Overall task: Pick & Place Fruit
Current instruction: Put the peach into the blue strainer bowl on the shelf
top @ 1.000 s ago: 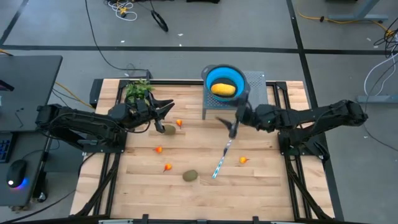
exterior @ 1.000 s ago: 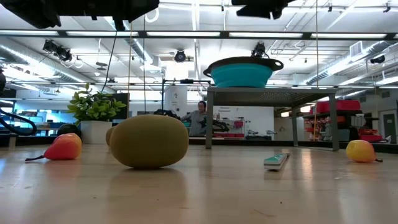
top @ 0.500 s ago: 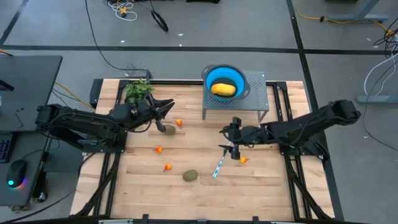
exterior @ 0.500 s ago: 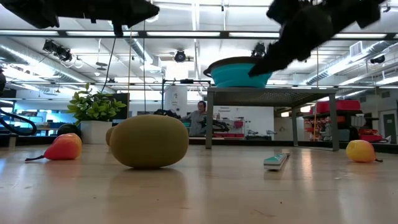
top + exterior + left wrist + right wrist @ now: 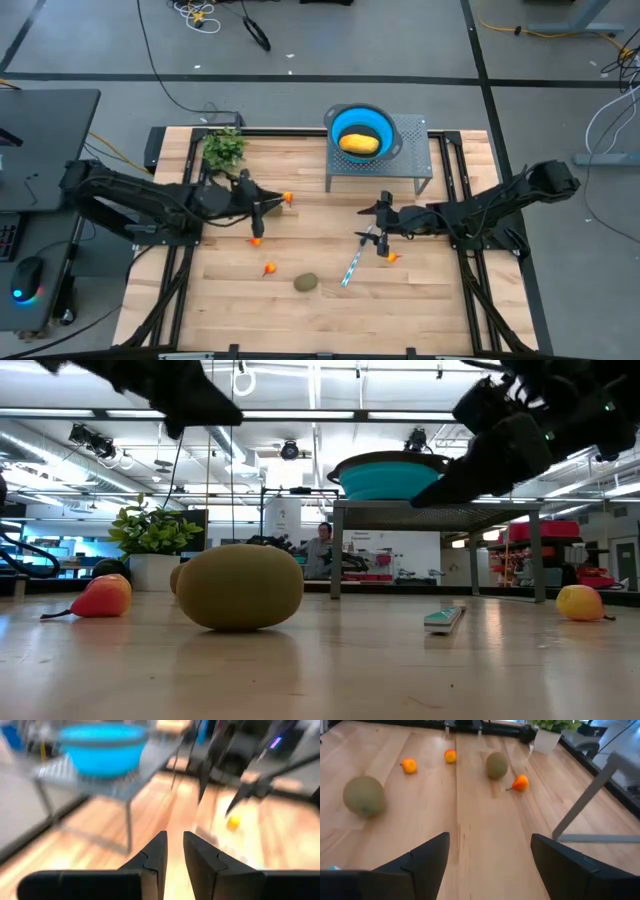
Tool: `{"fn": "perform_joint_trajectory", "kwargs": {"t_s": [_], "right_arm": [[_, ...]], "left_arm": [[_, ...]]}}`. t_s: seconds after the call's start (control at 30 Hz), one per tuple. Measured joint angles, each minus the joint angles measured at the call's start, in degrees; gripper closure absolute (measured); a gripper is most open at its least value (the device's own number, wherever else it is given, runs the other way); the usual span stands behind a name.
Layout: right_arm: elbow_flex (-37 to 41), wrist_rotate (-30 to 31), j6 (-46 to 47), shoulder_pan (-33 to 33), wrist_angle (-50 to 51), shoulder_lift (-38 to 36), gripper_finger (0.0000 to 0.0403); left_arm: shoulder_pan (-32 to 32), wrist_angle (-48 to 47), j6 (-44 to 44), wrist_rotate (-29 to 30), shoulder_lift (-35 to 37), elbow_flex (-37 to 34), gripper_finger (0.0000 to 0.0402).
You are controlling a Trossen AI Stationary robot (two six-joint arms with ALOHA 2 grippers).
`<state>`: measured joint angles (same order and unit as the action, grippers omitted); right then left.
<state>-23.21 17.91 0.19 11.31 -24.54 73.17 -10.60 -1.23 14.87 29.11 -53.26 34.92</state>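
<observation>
Fruit is lying scattered across the wooden table [image 5: 420, 300], while one yellow-orange oblong [image 5: 358, 143] is already sitting in the blue bowl [image 5: 384, 124] on the metal stand [image 5: 412, 171], which looks to be the drop-off point.

The right gripper [image 5: 381, 218] is hovering with its fingers spread wide and empty, just beside a small orange piece [image 5: 391, 257] and the silver-blue utensil [image 5: 353, 264], probably lining up that piece.

The left gripper [image 5: 258, 207] is hanging nearly closed, holding nothing I can see, above the table between the tiny red bits [image 5: 288, 198].

One kiwi [image 5: 306, 283] is resting toward the front; the other is showing fully only from the right wrist.

A potted plant [image 5: 222, 147] is standing at the back corner, and cables are trailing over the grey floor.
</observation>
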Motion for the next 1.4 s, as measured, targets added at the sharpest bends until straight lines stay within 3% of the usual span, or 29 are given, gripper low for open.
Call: {"fn": "perform_joint_trajectory", "kwargs": {"t_s": [0.1, 0.2, 0.37, 0.67, 0.97, 1.4], "right_arm": [[1.1, 0.0, 1.3, 0.0, -0.4, 0.0, 0.0115], [1.5, 0.0, 2.3, 0.0, -0.5, 0.0, 0.0115], [1.5, 0.0, 2.4, 0.0, -1.2, 0.0, 0.0115], [1.5, 0.0, 2.1, 0.0, -3.6, 0.0, 0.0115], [1.5, 0.0, 2.2, 0.0, -3.0, 0.0, 0.0115], [1.5, 0.0, 1.9, 0.0, -1.8, 0.0, 0.0115]], "left_arm": [[-3.4, -15.2, 7.0, 3.3, -1.4, 5.7, 0.0318], [-6.2, -26.0, 14.1, 2.5, -3.2, 10.0, 0.0299], [-10.8, -36.0, 22.6, 0.9, -7.8, 13.4, 0.0251], [-16.1, -47.8, 29.3, -1.8, -18.3, 13.7, 0.0147], [-16.4, -42.2, 33.2, -6.8, -21.0, 8.2, 0.0090], [-15.0, -33.2, 34.0, -6.1, -19.9, -2.1, 0.0087]]}}
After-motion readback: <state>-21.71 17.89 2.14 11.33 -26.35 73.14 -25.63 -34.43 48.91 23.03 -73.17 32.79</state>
